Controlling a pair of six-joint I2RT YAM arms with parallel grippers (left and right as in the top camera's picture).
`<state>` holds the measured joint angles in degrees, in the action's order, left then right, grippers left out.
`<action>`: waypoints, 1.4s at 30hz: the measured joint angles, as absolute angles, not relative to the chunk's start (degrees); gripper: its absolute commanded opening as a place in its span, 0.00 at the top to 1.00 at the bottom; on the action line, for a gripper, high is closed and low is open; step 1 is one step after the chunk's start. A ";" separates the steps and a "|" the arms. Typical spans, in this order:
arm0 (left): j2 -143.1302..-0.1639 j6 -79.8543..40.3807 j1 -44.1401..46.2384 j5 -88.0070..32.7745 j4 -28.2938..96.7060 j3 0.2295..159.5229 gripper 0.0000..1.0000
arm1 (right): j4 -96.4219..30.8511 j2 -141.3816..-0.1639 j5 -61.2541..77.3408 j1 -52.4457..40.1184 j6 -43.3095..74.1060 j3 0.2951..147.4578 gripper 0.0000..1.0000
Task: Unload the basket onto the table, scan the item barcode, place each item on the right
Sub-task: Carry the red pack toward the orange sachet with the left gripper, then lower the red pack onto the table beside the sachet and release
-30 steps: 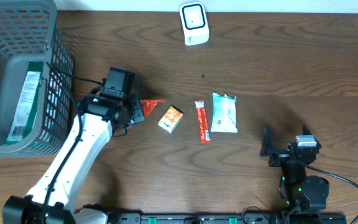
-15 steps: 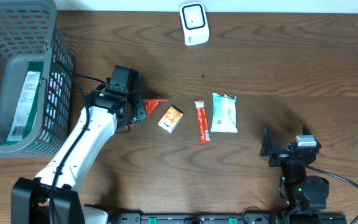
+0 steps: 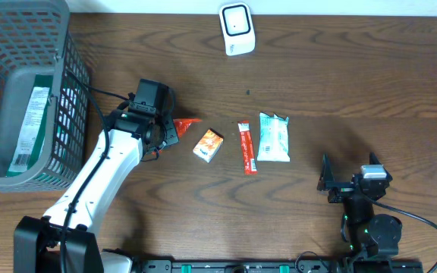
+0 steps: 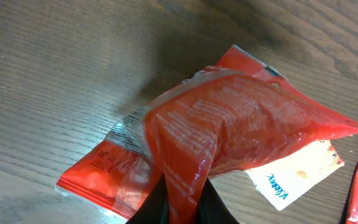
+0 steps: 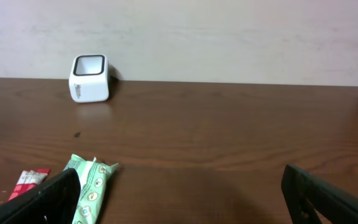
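The item in hand is a crinkled red foil packet [image 4: 229, 124], pinched at one edge by my left gripper [image 4: 182, 205], which is shut on it. The packet hangs above the wood. From overhead the red packet [image 3: 188, 126] pokes out to the right of the left gripper [image 3: 170, 133]. The white barcode scanner [image 3: 236, 29] stands at the table's far edge, well away from the packet, and the right wrist view shows the scanner [image 5: 90, 78] too. My right gripper [image 3: 349, 178] sits open and empty near the front right.
A small orange box [image 3: 208, 145], a red stick pack [image 3: 246, 148] and a pale green pouch [image 3: 273, 137] lie in a row right of the packet. A grey mesh basket [image 3: 74, 57] holding a green pack stands at the far left.
A second ago the left arm shifted slightly to the right, still pinching the red packet. It has held still since. The right arm has not moved.
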<state>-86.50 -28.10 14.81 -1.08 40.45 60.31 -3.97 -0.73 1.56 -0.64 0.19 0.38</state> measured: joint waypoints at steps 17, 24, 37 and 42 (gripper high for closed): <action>-88.64 -28.32 14.81 -0.47 38.48 60.31 0.92 | -3.97 -0.73 1.56 -0.64 0.16 0.38 0.01; -93.43 -28.32 14.81 -0.08 38.20 60.31 0.78 | -3.97 -0.73 1.56 -0.64 0.19 0.38 0.01; -91.90 -28.18 14.85 -5.45 37.80 60.36 0.62 | -3.97 -0.73 1.56 -0.64 0.16 0.38 0.01; -89.71 -28.08 14.85 -5.65 36.12 60.90 0.89 | -3.97 -0.73 1.56 -0.64 0.19 0.38 0.01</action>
<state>-89.71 -28.08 14.85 -5.65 36.12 60.90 -3.97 -0.73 1.56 -0.64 0.19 0.38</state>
